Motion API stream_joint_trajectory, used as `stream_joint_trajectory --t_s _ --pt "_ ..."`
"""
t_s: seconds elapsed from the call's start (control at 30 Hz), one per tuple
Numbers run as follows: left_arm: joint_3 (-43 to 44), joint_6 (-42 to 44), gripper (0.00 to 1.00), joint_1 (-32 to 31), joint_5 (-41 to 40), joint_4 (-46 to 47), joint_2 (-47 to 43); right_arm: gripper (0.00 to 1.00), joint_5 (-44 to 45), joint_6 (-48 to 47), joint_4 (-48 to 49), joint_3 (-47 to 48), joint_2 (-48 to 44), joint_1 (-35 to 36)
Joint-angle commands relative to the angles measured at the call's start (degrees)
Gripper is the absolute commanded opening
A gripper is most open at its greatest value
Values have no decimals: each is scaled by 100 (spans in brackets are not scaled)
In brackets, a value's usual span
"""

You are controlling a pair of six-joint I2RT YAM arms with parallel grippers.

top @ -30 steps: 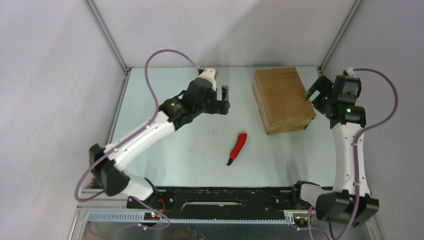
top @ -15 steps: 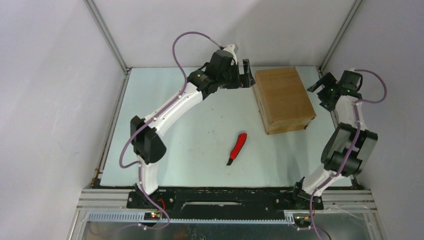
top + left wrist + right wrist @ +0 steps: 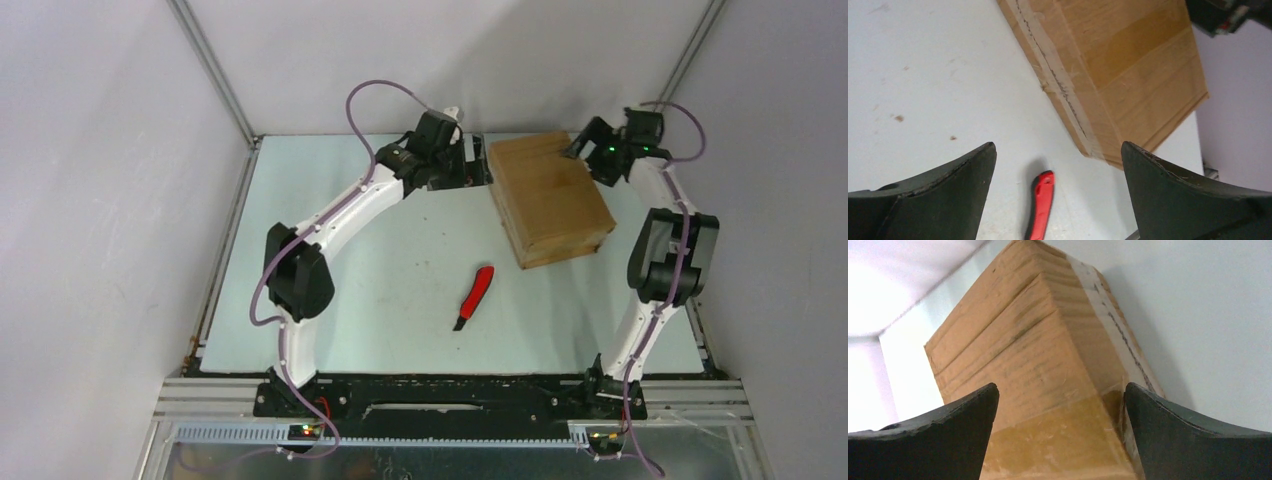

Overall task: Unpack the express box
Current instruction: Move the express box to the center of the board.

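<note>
Table [image 3: 330,250] is carrying the express box [image 3: 550,200] at its far right, taped shut.
Left end effector [image 3: 482,160] and right end effector [image 3: 582,146], both spread wide, are flanking its far end; red utility knife [image 3: 474,297] lying apart.

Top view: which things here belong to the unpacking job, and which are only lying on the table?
Belong to the job: express box, taped shut; left gripper and right gripper, both open beside it.
Only lying about: red utility knife, untouched on the table, though it might cut the tape.
</note>
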Motion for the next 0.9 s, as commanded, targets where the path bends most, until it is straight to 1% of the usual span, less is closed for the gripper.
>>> stream_joint_trajectory --t_s 0.0,0.2,0.33,0.4,0.43,0.53,0.7,0.77,0.87 --pt "-380 -34 98 346 -86 24 -283 100 8 -290 -544 327 -127 818" --pt "-1116 -33 98 669 -204 189 -524 100 185 -129 -727 124 -507 1785" --pt "-1243 -19 98 900 -238 168 -452 100 -11 -51 -803 113 -576 2104" --pt "-1281 -47 93 978 -252 155 -418 100 -186 -26 -869 164 -545 2209" --pt "-1342 -72 90 1005 -232 178 -429 100 -135 -49 -933 190 -552 2274" --pt "-1793 -191 79 1067 -258 357 -590 100 -34 -117 -1033 184 -601 2412" --pt "-3160 -465 70 1325 35 1327 -1244 100 140 -213 -1122 50 -696 2363" --pt "-3628 -548 69 1419 208 1721 -1438 100 194 -279 -1176 33 -727 2347" --pt "-4454 -807 67 1576 684 2717 -1750 100 317 -376 -1242 -4 -786 2331"
